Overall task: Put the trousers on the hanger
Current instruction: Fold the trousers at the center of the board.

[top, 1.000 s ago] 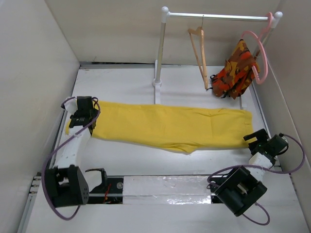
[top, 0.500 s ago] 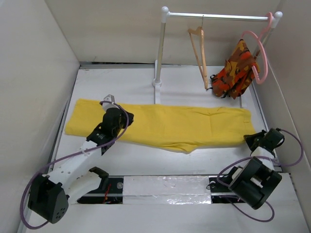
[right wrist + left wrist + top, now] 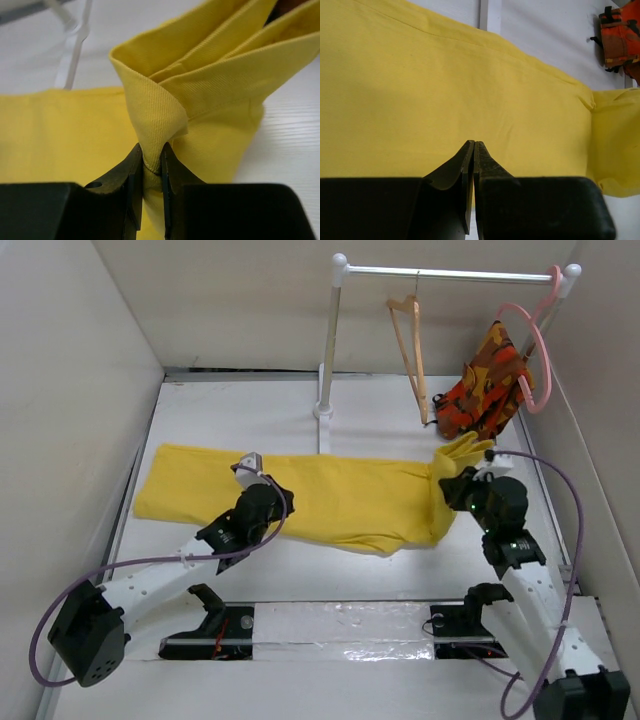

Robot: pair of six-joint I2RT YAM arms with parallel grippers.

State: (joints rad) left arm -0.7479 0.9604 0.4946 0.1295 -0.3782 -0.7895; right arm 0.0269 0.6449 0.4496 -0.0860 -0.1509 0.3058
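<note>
The yellow trousers (image 3: 340,498) lie spread lengthwise across the white table. Their right end is bunched and raised off the surface. My right gripper (image 3: 453,490) is shut on that end, and a fold of the yellow cloth (image 3: 155,115) stands pinched between its fingers (image 3: 152,161). My left gripper (image 3: 278,502) hovers over the middle of the trousers (image 3: 470,90), its jaws (image 3: 474,144) shut together with no cloth between them. The tan wooden hanger (image 3: 410,340) hangs by its hook from the rail at the back, apart from both grippers.
A white clothes rack (image 3: 331,340) stands at the back; its base (image 3: 323,411) touches the trousers' far edge. A pink hanger (image 3: 530,350) with an orange camouflage garment (image 3: 487,385) hangs at the rail's right end, close above the raised cloth. White walls close in both sides.
My left gripper shut above the trousers' left end and moved right to their middle. My right gripper closed on the right end and carried it up and leftward, folding it.
</note>
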